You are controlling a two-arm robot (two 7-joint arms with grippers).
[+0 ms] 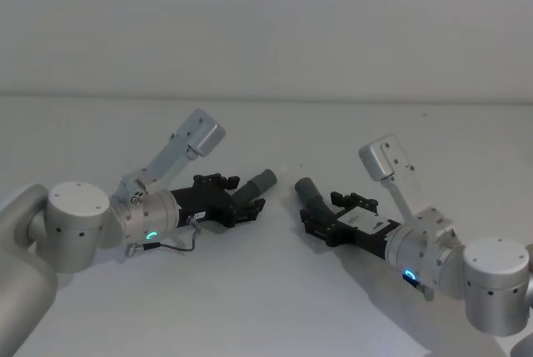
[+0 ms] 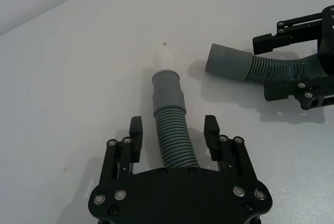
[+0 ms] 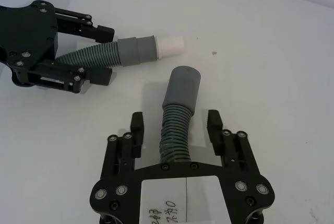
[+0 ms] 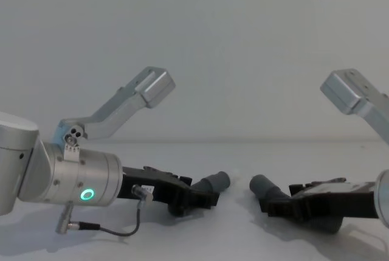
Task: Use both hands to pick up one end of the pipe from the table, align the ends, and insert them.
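Pipe (image 1: pixel 263 180) in two dark-grey ribbed pieces, low on the white table (image 1: pixel 250 307), cuffs facing each other across a small gap at the centre. Nearest, left gripper (image 2: pixel 174 130) with fingers spread wide, straddling the ribbed body of the left piece (image 2: pixel 175 148) with a gap on each side. Just beyond the fingertips, smooth grey left cuff (image 2: pixel 168 92) ending in a narrower white tip (image 2: pixel 166 58). Likewise right gripper (image 3: pixel 176 125), fingers parted and clear of the ribs of the right piece (image 3: pixel 175 135), its wider open-mouthed right cuff (image 3: pixel 182 85) just ahead. Farther off, bare table and a pale wall. Probably light; ribbed lengths soft and bendy, likely to flex when lifted, cuffs stiffer. Best gripped on the ribs right behind each cuff, firmly but without crushing, for steady aiming of white tip into open mouth.
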